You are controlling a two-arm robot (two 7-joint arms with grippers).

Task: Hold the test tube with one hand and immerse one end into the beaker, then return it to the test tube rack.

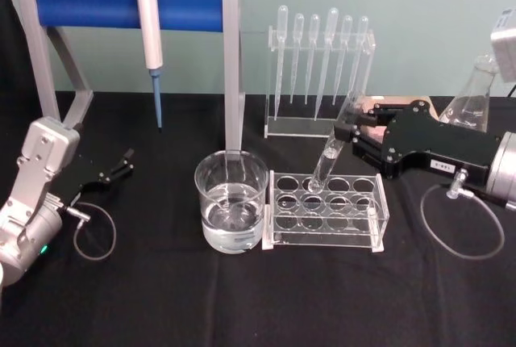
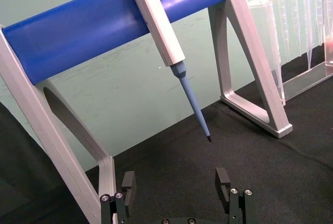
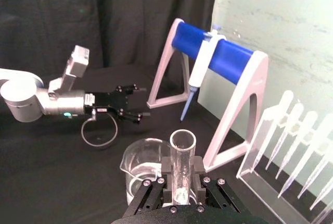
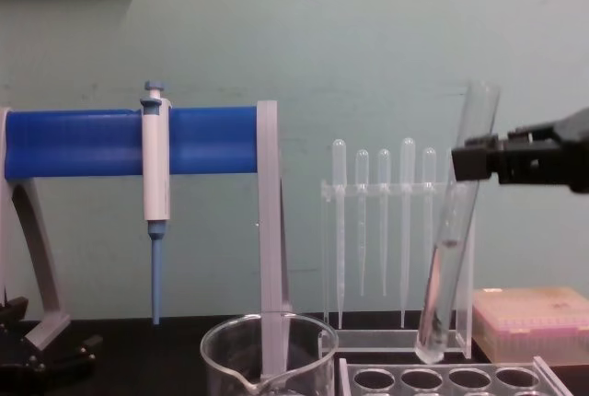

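The test tube leans over the clear rack, open rim up and tilted to the right. My right gripper is shut on its upper part. In the chest view the test tube ends just at the rack's top, over a back-row hole, with the right gripper high on it. The right wrist view has the tube between the fingers. Left of the rack stands the beaker, holding clear liquid, apart from the tube. My left gripper rests open at the table's left; its fingers hold nothing.
A blue-barred stand with a hanging white-and-blue pipettor rises behind the beaker. A rack of plastic pipettes stands behind the tube rack. A glass flask and a pink box sit at the back right.
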